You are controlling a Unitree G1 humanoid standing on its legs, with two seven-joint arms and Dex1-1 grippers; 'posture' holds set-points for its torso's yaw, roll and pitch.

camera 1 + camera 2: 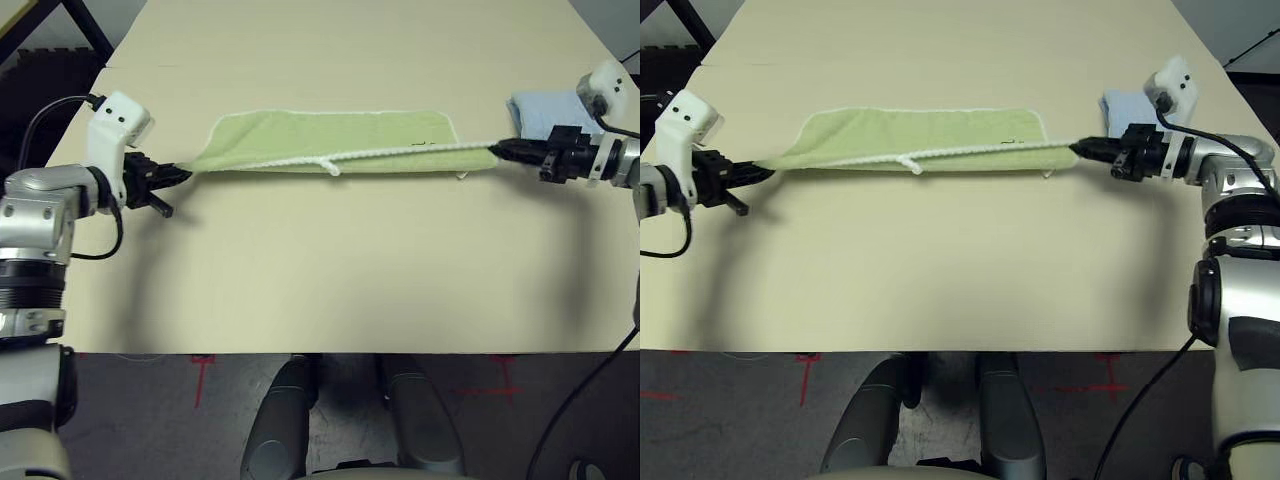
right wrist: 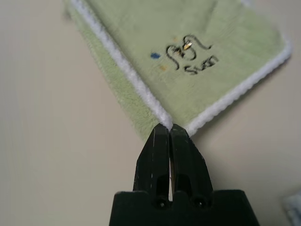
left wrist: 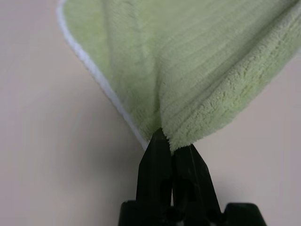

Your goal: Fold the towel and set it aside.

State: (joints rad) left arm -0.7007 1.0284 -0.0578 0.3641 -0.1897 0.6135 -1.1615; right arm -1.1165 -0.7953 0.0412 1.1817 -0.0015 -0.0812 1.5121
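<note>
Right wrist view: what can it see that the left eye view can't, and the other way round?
Right wrist view alone: dark embroidered squiggles with small coloured dots, sharp enough to make out. Left eye view alone: the left gripper, the light blue cloth, the whole table. Both: the green towel with its white edging, pinched at a corner by the shut right gripper.

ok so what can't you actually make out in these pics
- Embroidered mark on the towel: too small in the eye views, unreadable in the right wrist view.
- Blue cloth: partly behind the right arm in the eye views.
- Towel corners: hidden inside the shut left tool and right tool.
</note>
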